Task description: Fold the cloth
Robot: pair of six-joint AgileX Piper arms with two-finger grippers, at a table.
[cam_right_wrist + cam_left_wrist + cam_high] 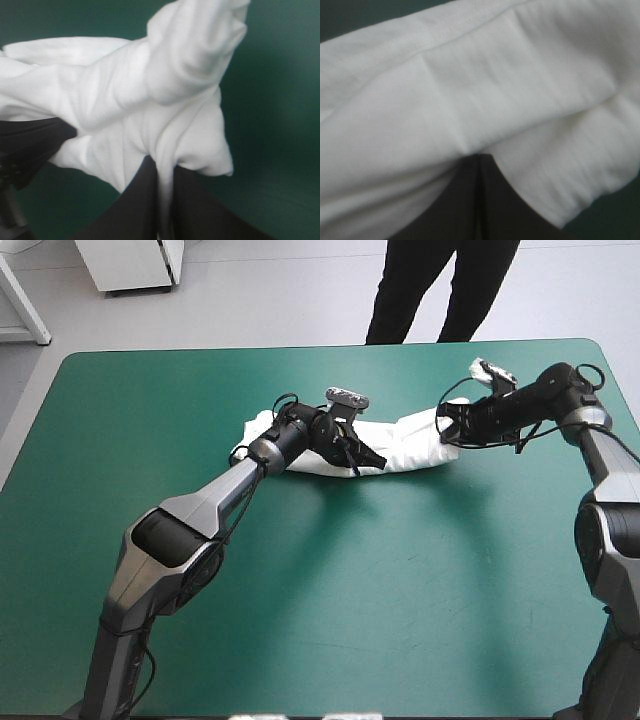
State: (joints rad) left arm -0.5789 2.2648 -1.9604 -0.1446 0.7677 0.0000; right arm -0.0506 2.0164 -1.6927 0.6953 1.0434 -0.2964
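Left gripper [372,464], right gripper [444,426] clamp T-shirt [408,444], well inside table [320,610] edges

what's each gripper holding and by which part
Both hold the T-shirt: the left gripper pinches its near edge around the middle, the right gripper a bunched fold at its right end.

Silver-grey arm shells [200,505], black joint housings [165,540], black wrists [300,435], broad black fin-shaped tool fingers [200,210]

Left hand [372,462], right hand [445,426] (both clamped)
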